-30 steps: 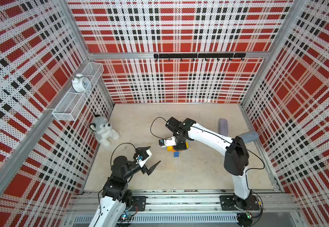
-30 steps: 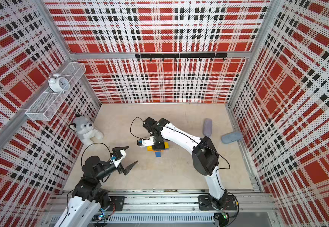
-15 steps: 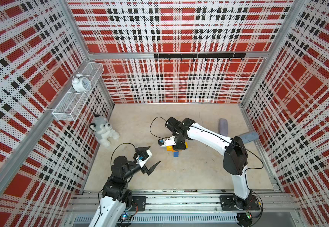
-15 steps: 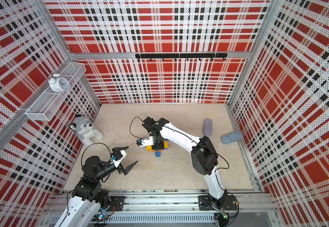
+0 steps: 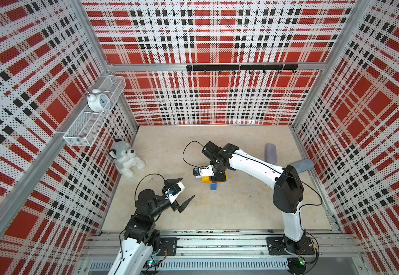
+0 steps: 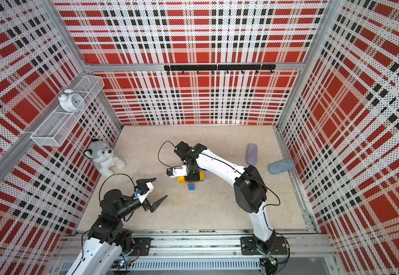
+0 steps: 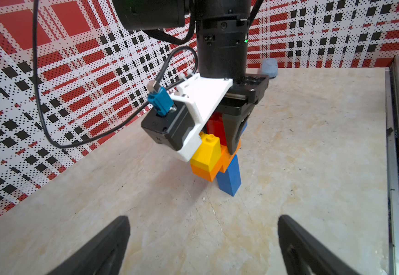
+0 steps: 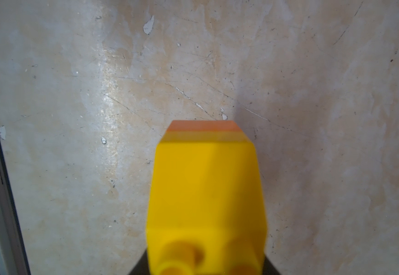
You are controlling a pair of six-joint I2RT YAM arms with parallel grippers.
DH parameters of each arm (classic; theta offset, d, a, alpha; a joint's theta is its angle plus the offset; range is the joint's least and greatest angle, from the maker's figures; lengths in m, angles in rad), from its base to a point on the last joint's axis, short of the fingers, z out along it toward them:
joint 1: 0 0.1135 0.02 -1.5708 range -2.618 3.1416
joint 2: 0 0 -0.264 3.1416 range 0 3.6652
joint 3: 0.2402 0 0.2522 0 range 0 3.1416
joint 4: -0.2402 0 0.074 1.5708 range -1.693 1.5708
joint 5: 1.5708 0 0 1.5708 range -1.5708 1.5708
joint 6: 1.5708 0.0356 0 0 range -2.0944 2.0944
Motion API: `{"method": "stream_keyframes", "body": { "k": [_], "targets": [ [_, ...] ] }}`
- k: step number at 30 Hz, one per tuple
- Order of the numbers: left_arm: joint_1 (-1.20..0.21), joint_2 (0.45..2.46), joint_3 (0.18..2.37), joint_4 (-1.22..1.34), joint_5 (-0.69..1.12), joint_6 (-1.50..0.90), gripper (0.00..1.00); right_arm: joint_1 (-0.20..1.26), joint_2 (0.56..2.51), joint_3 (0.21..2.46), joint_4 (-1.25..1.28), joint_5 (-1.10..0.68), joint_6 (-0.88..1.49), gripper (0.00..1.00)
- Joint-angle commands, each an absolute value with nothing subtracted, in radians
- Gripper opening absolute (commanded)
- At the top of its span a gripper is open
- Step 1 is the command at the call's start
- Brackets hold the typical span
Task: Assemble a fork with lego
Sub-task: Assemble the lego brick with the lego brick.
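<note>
The fork (image 7: pixel 217 157) is looking all but built. It is standing upright in the middle of the table (image 7: pixel 312 142), prongs up and blue handle (image 7: pixel 229 178) pointing down to the surface. Whether the handle is touching or just clear is hard to call. The right gripper (image 7: pixel 222 135) is coming in from above and is clamping the red prong (image 7: pixel 214 126) at the centre, jaws closed tight on it. The orange crossbar (image 7: pixel 208 172) is sitting across the handle, with a yellow prong (image 7: pixel 205 150) on the near end. In a top view a second yellow prong (image 5: pixel 226 176) is peeking out on the far side of the wrist. The left gripper (image 5: pixel 187 187) is hanging back near the front of the table, jaws spread wide, holding nothing and well apart from the fork. No loose brick is showing in either top view, so the building looks finished. What seems to be left is setting the fork down and letting go.
</note>
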State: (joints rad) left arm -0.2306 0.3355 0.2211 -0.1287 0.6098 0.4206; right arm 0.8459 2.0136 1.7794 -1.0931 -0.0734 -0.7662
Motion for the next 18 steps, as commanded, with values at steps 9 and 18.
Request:
{"method": "stream_keyframes", "body": {
  "k": [9,18],
  "targets": [
    [-0.236,0.332,0.207,-0.124,0.599,0.428,0.98,0.842,2.127,1.734,-1.134,-0.074,-0.798,0.21],
    [-0.239,0.330,0.204,-0.121,0.598,0.428,0.99,0.852,2.174,1.837,-1.184,-0.053,-0.790,0.22]
  ]
}}
